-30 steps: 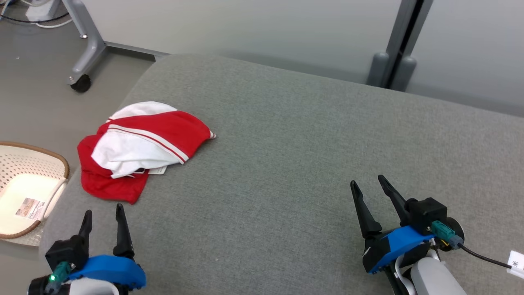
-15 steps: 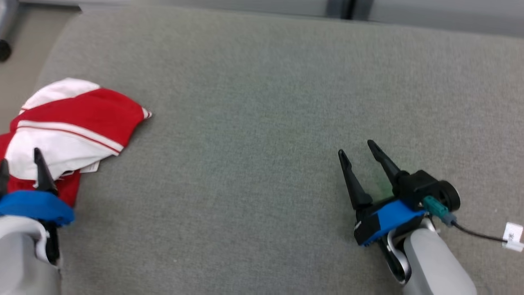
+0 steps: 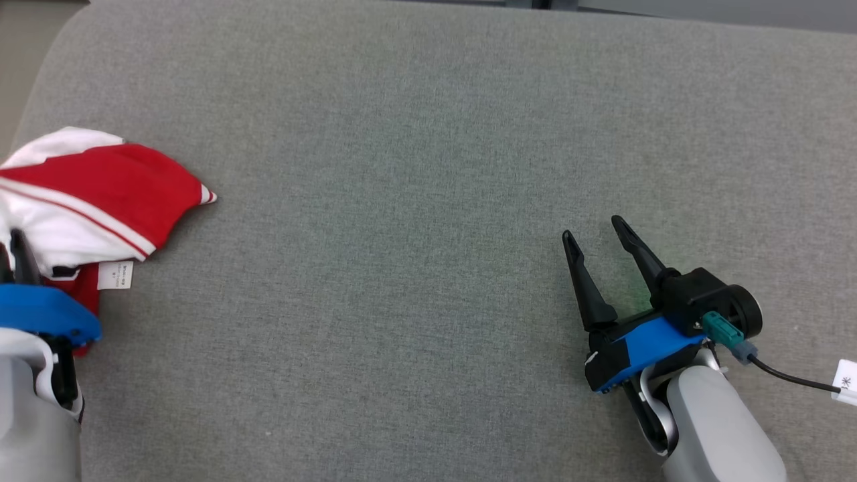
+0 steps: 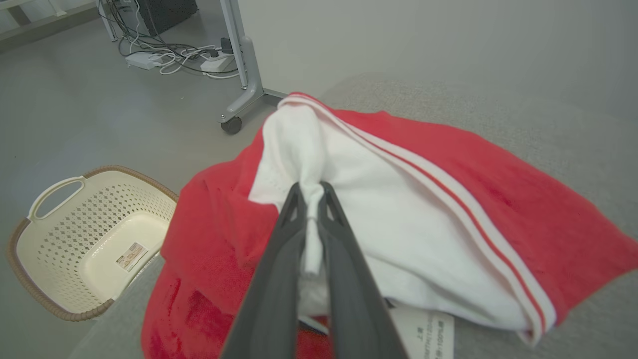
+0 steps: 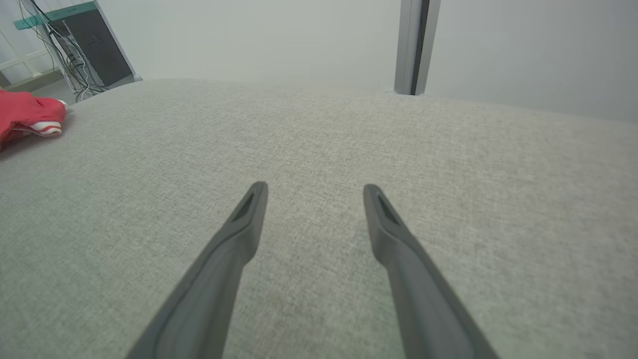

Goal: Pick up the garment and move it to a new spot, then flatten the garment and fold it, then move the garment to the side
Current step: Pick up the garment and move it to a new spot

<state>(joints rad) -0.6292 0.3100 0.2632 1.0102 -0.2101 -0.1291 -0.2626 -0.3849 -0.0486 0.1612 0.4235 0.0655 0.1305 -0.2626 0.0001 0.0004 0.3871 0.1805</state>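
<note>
Grey cushion (image 3: 428,167) lies under me. On its left side sits the red and white garment (image 3: 100,187). My left claw (image 4: 312,189) is pinched tight on a white fold of it. My right claw (image 3: 593,227) is open wide, over on the right, holding nothing.

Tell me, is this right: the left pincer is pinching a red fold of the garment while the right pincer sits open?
No: the left pincer is pinching a white fold of the garment, as the left wrist view shows; the right pincer sits open.

Head view steeply down on grey cushion (image 3: 428,134) — wrist views low, close; all share garment (image 3: 100,181).
</note>
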